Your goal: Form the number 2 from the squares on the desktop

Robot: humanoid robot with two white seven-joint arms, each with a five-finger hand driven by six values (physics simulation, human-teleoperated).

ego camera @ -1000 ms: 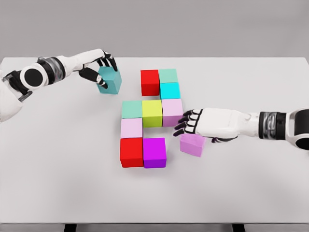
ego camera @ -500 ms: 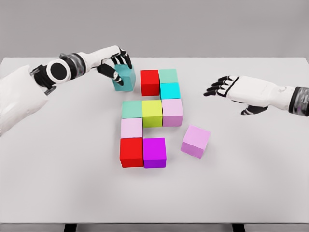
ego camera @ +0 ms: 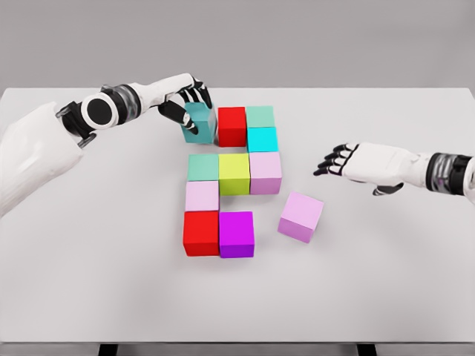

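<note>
My left hand [ego camera: 187,106] is shut on a teal cube [ego camera: 199,123] and holds it against the left side of a red cube [ego camera: 231,126]. A pale green cube [ego camera: 259,116] and a cyan cube [ego camera: 261,139] follow to the right. Below them lies a row of green [ego camera: 202,167], yellow-green [ego camera: 234,173] and pale pink [ego camera: 266,171] cubes. A lilac cube [ego camera: 202,196], a second red cube [ego camera: 202,233] and a magenta cube [ego camera: 237,233] form the lower part. A loose pink cube [ego camera: 300,216] sits askew at the lower right. My right hand [ego camera: 332,160] hovers open above and right of it.
The white table [ego camera: 386,282] spreads wide on every side of the cubes, with its front edge [ego camera: 237,342] near the bottom of the view.
My left hand has carried the teal cube rightwards up against the red cube. My right hand let go of the pink cube, lifted away to the right, then came back down a little.
</note>
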